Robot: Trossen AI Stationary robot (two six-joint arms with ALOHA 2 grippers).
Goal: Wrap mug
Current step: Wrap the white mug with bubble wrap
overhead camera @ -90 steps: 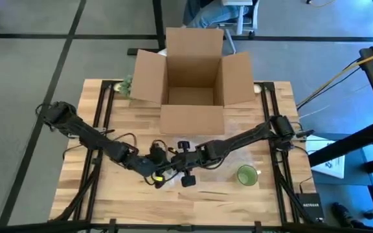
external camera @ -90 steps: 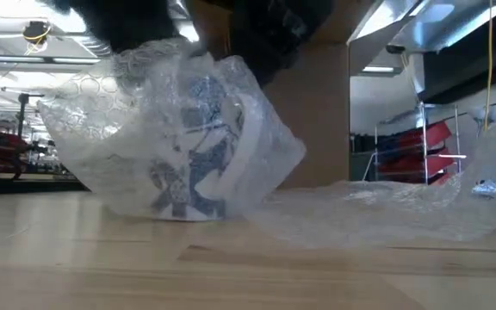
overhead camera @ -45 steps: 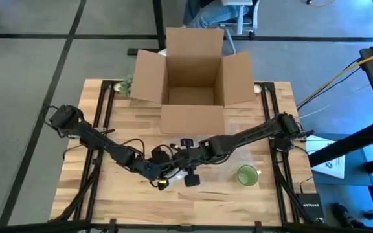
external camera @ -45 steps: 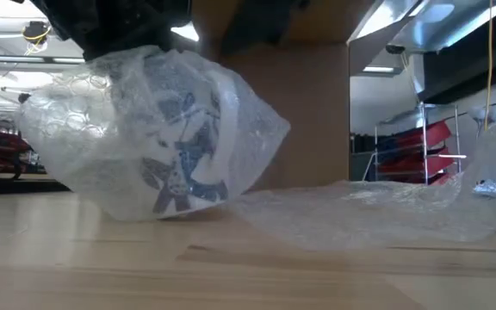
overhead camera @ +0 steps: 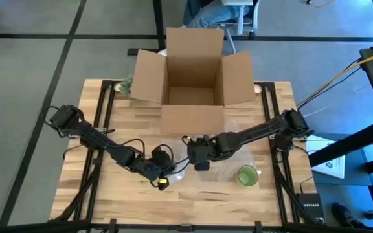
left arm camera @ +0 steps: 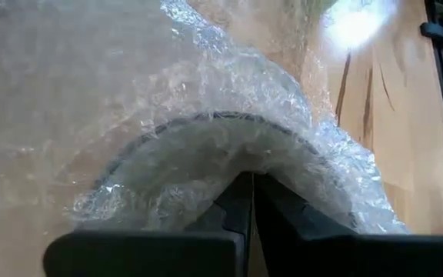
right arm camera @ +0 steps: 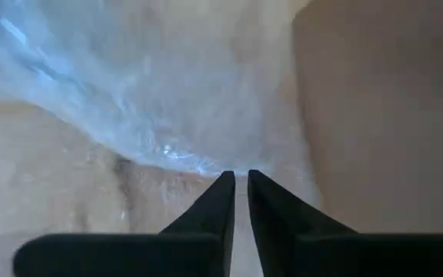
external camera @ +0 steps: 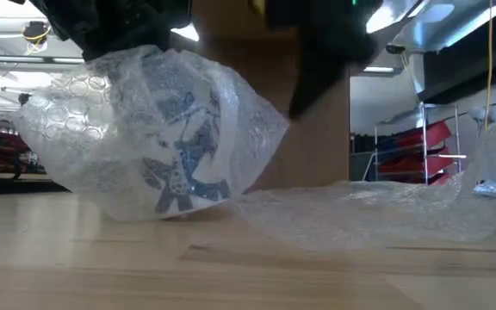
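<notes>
The mug (external camera: 183,142), white with a blue pattern, stands tilted on the table inside a bundle of bubble wrap (external camera: 84,129). A loose tail of the wrap (external camera: 368,215) lies flat toward the table's right. My left gripper (left arm camera: 246,178) comes down onto the top of the bundle and is shut on the wrap. My right gripper (overhead camera: 198,162) hangs just right of the bundle, above the tail, its fingers (right arm camera: 221,196) shut with nothing between them. My left gripper pinches the bubble wrap where it is drawn over the mug's rim (left arm camera: 241,158) between its two fingers. It comes from above, pointing down. The mug leans over, with its lower edge (external camera: 175,211) on the table.
An open cardboard box (overhead camera: 190,77) stands at the far middle of the table. A green mug (overhead camera: 247,175) sits near the right front. Bare wood lies along the near edge (overhead camera: 193,207).
My right gripper has drawn back from the wrapped mug, going up and toward the table's far right. The bundle has tipped over toward the left and stays tilted under my left gripper.
</notes>
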